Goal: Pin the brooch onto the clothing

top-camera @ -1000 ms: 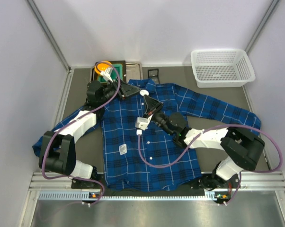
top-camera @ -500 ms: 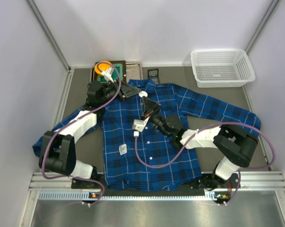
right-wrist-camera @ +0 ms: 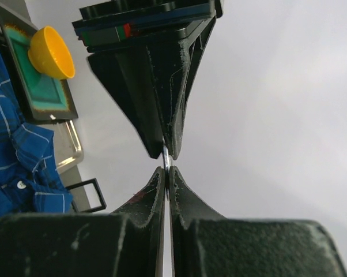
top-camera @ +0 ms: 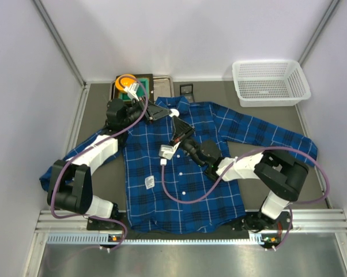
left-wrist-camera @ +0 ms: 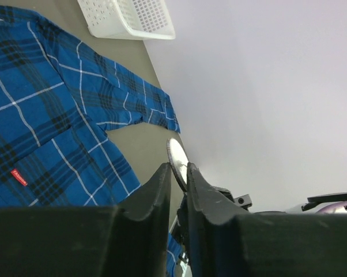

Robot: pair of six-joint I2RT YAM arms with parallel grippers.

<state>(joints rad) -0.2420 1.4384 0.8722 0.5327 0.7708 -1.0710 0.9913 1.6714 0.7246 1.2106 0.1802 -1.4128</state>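
Left hand: nearly closed, pinching the brooch by its flat faces, disc edge-on just past the fingertips.
Right hand: fully closed, tip to tip against the left, nipping a thin bright sliver, probably the brooch's rim or pin.
Why held so: likely one hand to steady the disc, the other to work the pin or take it over; cannot tell which.
Brooch position: in the air between both hands, above the collar end of the shirt, apparently off the cloth.
Shirt: spread front-up on the table, chest panel open to both arms.
In the way: purple cable from the right arm, looping over the shirt front.
Around: orange dish on a green tray behind the collar; white basket far right, well apart.
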